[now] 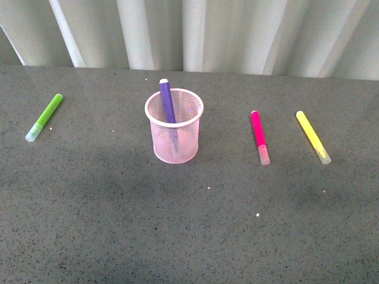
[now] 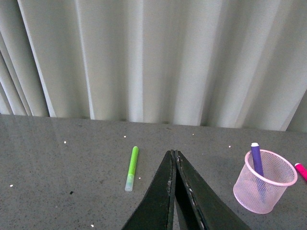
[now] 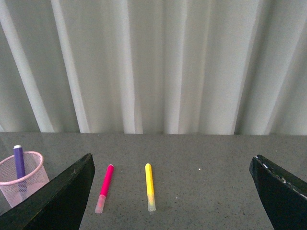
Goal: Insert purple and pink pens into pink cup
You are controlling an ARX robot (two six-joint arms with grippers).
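In the front view, no arm is visible. The pink cup (image 1: 174,127) stands upright a little left of the centre of the frame, on the grey bench (image 1: 189,231). The purple pen (image 1: 167,102) is already inside it and leans against the rim, with its end rising above the edge. The pink pen (image 1: 259,135) lies flat on the bench to the right of centre, well apart from the cup, so I judge that half of the task is done. The yellow marker (image 1: 312,137) lies further right, and the lime green marker (image 1: 44,117) at the far left. Both belong to no step of the task.

In the left wrist view, the left tool (image 2: 173,155) is clenched with its two fingers pressed together and nothing between them. It hangs above the bench between the green marker and the cup.

In the right wrist view, the right tool (image 3: 172,158) is released, with the fingers spread wide and empty. The pink pen and the yellow marker lie side by side in front of it. The pink pen is nearer to the cup. This arm seems better placed to take the pink pen, but it must not catch the yellow marker beside it.
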